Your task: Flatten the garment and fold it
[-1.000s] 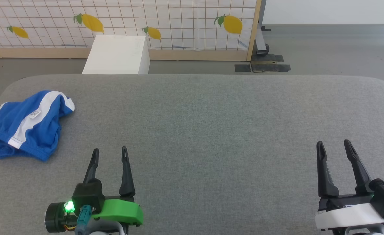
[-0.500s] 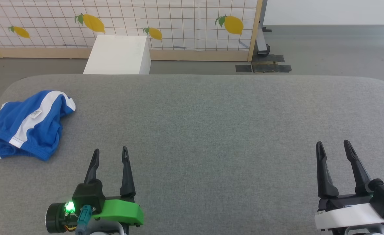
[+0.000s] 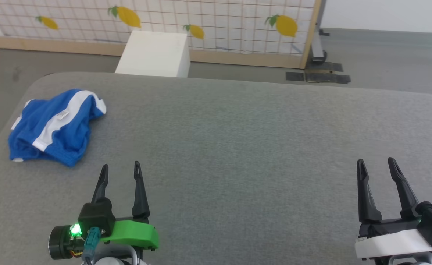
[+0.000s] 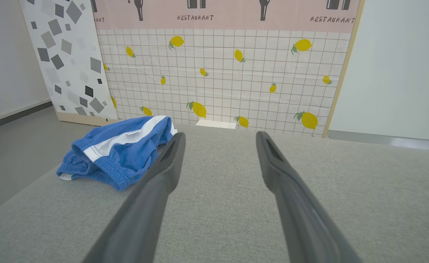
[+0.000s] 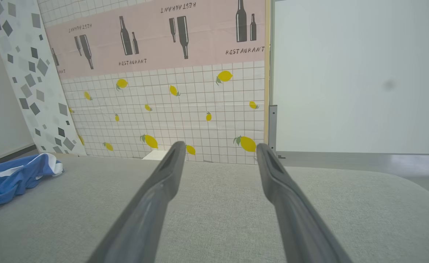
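Approach step: the garment [image 3: 56,127] lies crumpled at the table's [image 3: 238,147] far left corner, untouched. Left claw [image 3: 121,165] and right claw [image 3: 375,160] stand wide, empty. Next, probably reach left and grasp an edge.

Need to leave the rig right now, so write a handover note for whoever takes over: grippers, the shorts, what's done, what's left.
Left gripper: open, empty, over the grey table, garment ahead to its left.
Right gripper: open, empty, at the table's right side, well apart from the garment.
The garment: blue shorts crumpled in a heap near the table's far left corner, nothing touching it.
Done: nothing yet. Left: grasp, spread flat, fold.
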{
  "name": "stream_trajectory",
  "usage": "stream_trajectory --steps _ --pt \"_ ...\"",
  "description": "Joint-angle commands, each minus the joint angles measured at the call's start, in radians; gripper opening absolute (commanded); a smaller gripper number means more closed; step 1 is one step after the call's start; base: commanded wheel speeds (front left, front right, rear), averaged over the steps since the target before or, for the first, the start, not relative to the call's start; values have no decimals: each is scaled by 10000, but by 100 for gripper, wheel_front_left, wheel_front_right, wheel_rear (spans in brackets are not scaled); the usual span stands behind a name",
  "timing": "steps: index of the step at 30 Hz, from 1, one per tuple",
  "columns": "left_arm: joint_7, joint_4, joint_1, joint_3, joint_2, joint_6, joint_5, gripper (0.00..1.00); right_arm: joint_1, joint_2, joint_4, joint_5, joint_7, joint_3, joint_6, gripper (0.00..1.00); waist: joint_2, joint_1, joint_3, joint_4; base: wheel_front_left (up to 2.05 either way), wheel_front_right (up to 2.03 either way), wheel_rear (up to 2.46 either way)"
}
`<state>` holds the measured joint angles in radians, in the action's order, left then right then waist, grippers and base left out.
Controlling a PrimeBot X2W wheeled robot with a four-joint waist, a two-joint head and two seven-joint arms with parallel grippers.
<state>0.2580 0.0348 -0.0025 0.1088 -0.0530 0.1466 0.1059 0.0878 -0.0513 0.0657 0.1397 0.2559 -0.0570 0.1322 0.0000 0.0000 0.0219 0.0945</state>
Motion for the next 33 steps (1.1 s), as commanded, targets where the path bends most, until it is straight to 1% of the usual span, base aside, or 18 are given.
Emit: stream_trajectory --steps 1,15,16,20,26,33 --pt "38 29 -114 -56 28 12 43 100 113 11 40 -61 59 17 -15 100 0 0 75 534 0 0 0" --pt "38 60 -36 -451 28 149 251 100 141 11 120 -300 59 34 -15 100 0 0 113 2901 0 0 0" --pt "38 59 21 -564 28 173 274 100 136 11 113 -328 59 61 -15 100 0 0 96 3363 0 0 0" --pt "38 74 110 -689 28 204 274 100 142 11 92 -346 59 91 -15 100 0 0 74 3862 0 0 0" --pt "38 86 166 -836 28 177 220 100 124 11 64 -371 59 128 -15 100 0 0 80 4290 0 0 0" --pt "38 71 126 -1002 28 176 199 100 104 11 37 -389 59 204 -15 100 0 0 83 4303 0 0 0"
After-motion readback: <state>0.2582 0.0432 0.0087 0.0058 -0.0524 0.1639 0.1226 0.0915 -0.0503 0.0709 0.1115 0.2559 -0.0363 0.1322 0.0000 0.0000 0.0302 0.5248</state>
